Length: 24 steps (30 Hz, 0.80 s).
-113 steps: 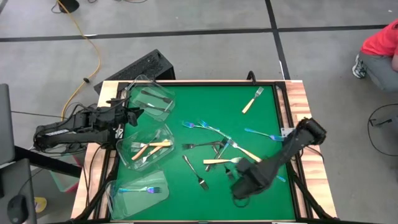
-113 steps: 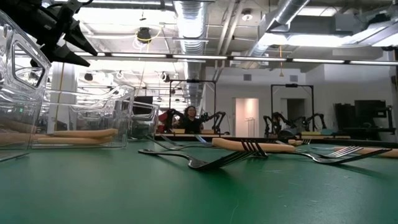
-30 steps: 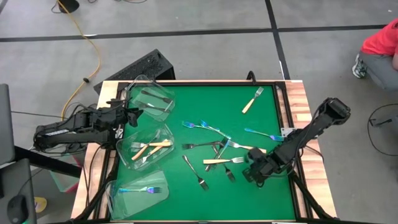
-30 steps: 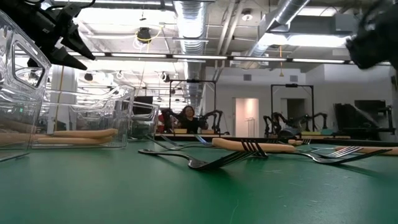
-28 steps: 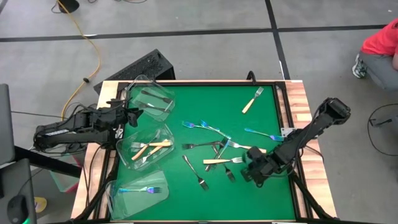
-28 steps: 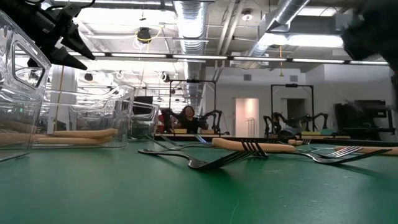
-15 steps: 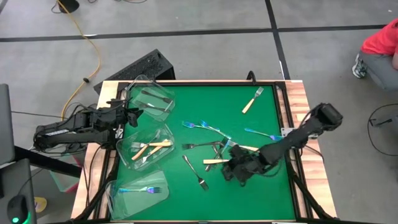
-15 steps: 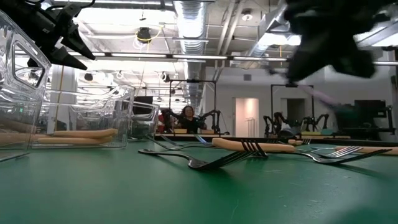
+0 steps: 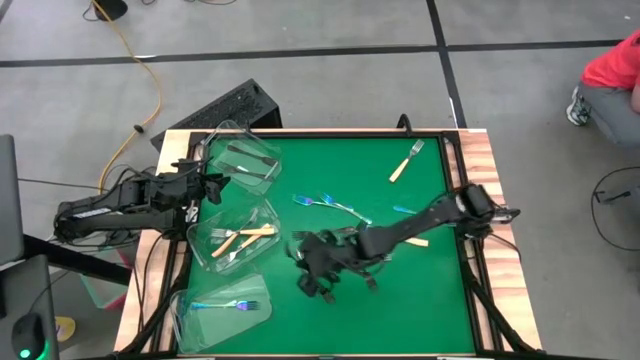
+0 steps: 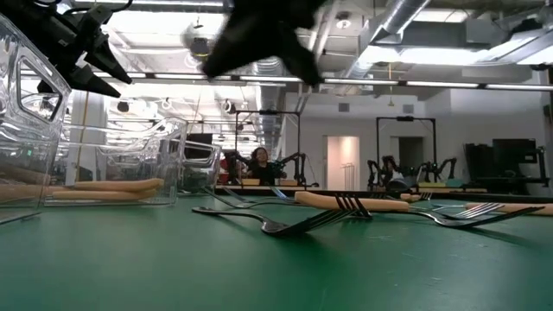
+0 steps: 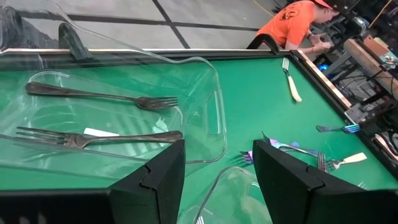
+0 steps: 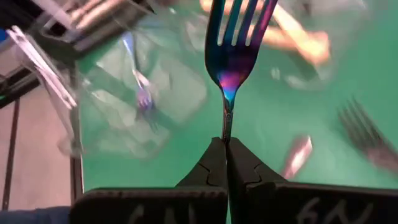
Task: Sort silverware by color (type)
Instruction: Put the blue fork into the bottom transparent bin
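Sweeping leftward across the tabletop (image 9: 420,300) since earlier, the right tool (image 12: 225,144) is clenching an iridescent fork (image 12: 233,37) by its handle, carrying it toward the blue-fork tub (image 9: 185,312). The left tool (image 11: 217,168), released, is hovering beside the grey-fork tub (image 11: 205,93).

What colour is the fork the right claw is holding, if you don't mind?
Iridescent blue-purple; the fork pinched in the right claw shows best in the right wrist view.

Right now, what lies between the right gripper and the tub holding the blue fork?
High view: only bare green mat lies between the right gripper, shut on an iridescent blue fork, and the tub.
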Each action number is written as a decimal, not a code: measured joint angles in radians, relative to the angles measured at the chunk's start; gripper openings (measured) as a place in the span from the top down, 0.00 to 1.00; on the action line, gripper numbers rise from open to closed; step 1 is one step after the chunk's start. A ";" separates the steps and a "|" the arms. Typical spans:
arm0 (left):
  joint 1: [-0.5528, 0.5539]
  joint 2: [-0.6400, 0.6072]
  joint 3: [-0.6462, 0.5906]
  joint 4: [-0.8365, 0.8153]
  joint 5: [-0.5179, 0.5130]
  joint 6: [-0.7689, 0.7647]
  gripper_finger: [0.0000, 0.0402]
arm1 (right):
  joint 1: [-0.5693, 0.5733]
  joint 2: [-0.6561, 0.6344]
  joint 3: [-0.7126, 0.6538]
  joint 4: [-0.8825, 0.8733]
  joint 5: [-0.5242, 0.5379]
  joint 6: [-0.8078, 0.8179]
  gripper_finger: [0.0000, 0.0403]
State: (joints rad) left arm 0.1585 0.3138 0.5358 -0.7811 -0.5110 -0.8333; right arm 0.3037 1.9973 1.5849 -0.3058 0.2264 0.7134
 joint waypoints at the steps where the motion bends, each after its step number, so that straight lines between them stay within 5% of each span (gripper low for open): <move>1: 0.000 0.000 0.000 0.001 0.000 0.000 0.57 | -0.015 0.024 0.046 -0.004 -0.022 -0.033 0.99; 18: 0.000 0.000 0.000 -0.039 0.008 -0.002 0.57 | -0.092 0.419 0.762 0.006 -0.218 -0.457 0.99; 24: 0.000 0.000 0.000 -0.047 0.012 -0.002 0.57 | -0.095 0.501 0.750 0.170 -0.315 -0.488 0.99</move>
State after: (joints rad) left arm 0.1589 0.3134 0.5358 -0.8280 -0.4987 -0.8352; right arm 0.2084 2.4980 2.3344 -0.1358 -0.0890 0.2253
